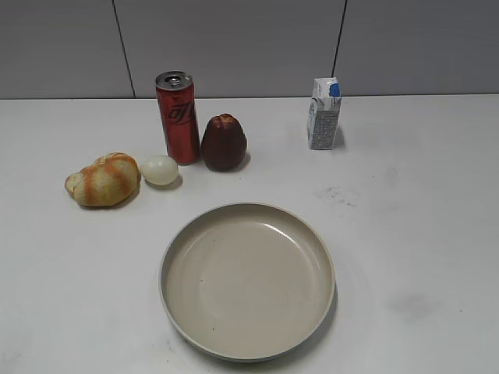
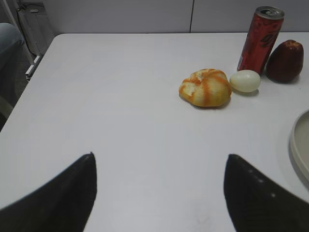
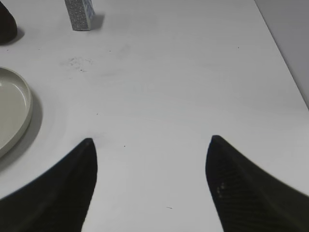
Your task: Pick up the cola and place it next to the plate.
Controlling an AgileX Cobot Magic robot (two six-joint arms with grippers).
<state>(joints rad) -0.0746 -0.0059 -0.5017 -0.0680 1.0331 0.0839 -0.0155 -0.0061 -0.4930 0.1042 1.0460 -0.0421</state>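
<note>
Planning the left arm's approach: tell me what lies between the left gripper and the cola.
In the left wrist view, bare table fills most of the stretch from the left gripper; nearer the cola lie a bread roll and an egg.

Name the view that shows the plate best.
The exterior view: the whole plate lies in frame, empty. The left wrist view catches only a sliver at its right edge, and the right wrist view shows part of the rim at left.

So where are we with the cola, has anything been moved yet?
Nothing looks done. The cola stands upright at the back between the egg and the dark red fruit, well apart from the plate. Nothing is in hand: the left tool and right tool are both open over bare table. The approach, grasp, carry and placement are all left.
</note>
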